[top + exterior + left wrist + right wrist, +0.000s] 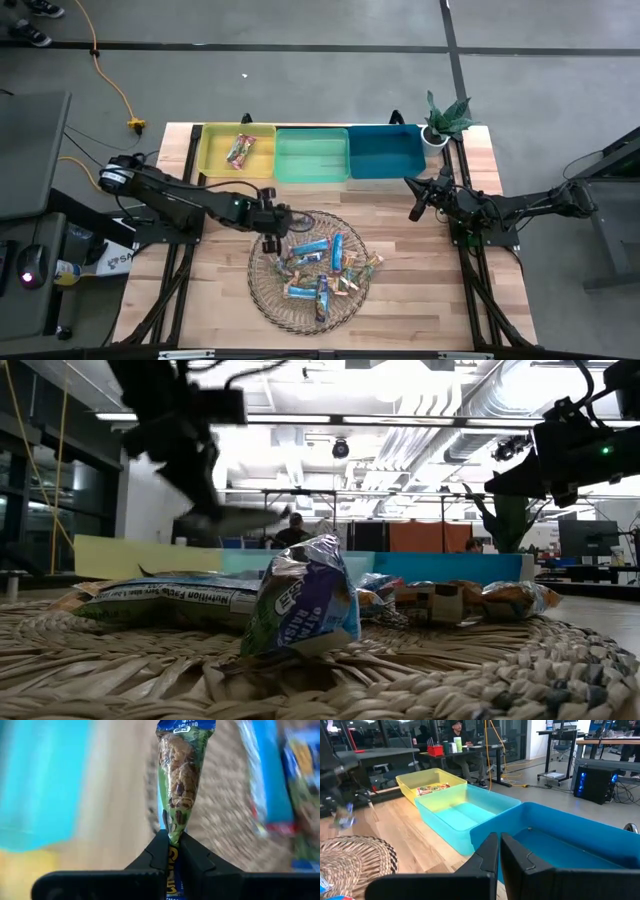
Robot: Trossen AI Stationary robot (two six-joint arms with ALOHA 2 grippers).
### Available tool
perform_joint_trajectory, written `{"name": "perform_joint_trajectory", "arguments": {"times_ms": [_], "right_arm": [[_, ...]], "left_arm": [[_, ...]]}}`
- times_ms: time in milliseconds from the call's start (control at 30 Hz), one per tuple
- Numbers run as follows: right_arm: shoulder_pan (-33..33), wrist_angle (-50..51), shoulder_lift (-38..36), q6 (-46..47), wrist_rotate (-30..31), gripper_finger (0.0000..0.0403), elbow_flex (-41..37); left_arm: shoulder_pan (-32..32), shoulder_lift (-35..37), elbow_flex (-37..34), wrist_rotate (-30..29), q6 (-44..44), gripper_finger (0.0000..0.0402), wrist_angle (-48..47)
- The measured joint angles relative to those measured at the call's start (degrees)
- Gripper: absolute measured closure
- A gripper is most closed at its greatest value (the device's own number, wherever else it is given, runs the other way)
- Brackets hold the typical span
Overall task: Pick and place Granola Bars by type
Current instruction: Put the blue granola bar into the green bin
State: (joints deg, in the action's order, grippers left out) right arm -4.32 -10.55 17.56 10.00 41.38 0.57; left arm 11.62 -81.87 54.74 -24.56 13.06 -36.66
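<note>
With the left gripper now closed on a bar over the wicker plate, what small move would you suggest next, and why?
Probably lift it straight up. The left gripper is shut on a green-wrapped granola bar at the wicker plate's edge; the green bin looks empty, while the yellow bin holds a red-pink bar.

The left arm point(190, 203) lies across the table's point(210, 290) left half, its gripper point(272, 232) pinched on a green bar point(176, 780) over the wicker plate's point(268, 290) left rim, blocking that side of the plate. The plate fills the table's middle, heaped with granola bars point(325, 262). Bare wood lies to the left, right and near side of the plate. Along the far edge the yellow bin point(215, 152), green bin point(312, 155) and teal bin point(385, 152) stand touching, with no gap between them. The right gripper point(415, 212) hangs just before the teal bin; a potted plant point(445, 120) crowds the far right corner.
</note>
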Motion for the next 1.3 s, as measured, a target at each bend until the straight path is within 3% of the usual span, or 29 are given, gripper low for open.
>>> {"name": "perform_joint_trajectory", "arguments": {"times_ms": [400, 600, 1000, 1300], "right_arm": [[0.0, 0.1, 0.0, 0.0, 0.0, 0.0402, 0.0], [0.0, 0.2, 0.1, 0.0, 0.0, 0.0402, 0.0], [0.0, 0.3, 0.1, 0.0, 0.0, 0.0402, 0.0], [0.0, 0.4, 0.1, 0.0, 0.0, 0.0402, 0.0]], "left_arm": [[0.0, 3.1, 8.9, -30.2, 6.0, 0.0383, -0.7], [0.0, 3.1, 10.5, -40.2, 10.1, 0.0383, 1.1], [-2.1, 3.1, 10.8, -47.7, 17.7, 0.0383, 1.7], [-12.8, 3.1, 10.8, -35.7, 13.9, 0.0383, 10.5]]}}
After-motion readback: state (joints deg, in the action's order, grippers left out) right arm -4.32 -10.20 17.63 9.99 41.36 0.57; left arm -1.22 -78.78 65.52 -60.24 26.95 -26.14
